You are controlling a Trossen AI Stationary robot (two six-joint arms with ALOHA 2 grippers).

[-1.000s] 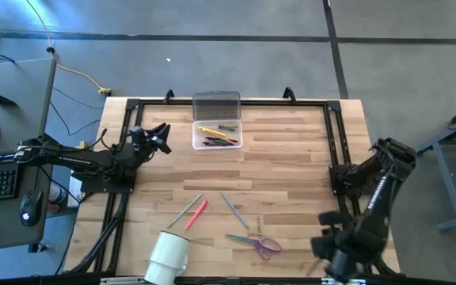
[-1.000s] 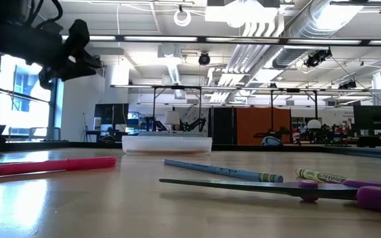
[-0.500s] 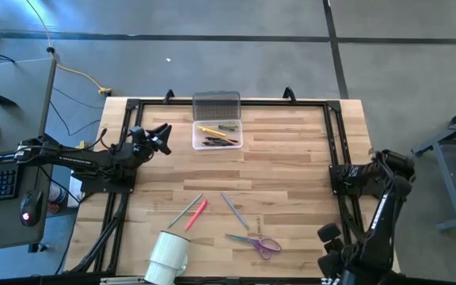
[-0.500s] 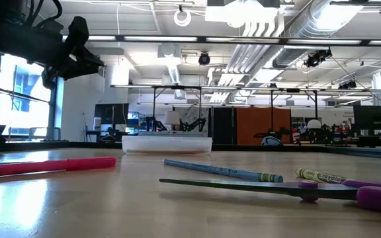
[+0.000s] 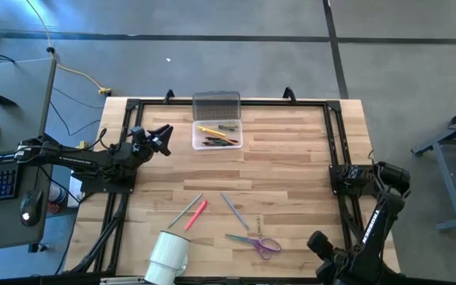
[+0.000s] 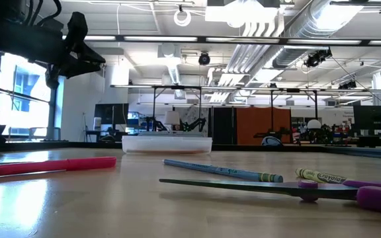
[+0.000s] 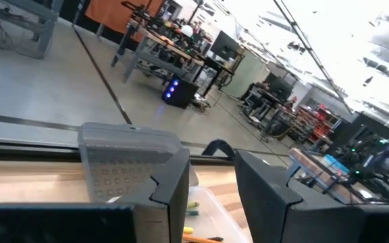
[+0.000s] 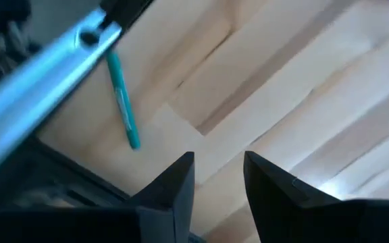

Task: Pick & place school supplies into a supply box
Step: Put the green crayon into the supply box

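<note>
Now the scissors (image 5: 256, 242) lie lengthwise left of the nearer right pincer (image 5: 320, 244), parted and empty; left pincer (image 5: 161, 136) likewise.

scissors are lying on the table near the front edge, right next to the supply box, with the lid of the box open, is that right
Not quite. The scissors do lie near the front edge, but next to the white cup, not the supply box. The high view shows the box far off at the back edge, its lid open.
</note>
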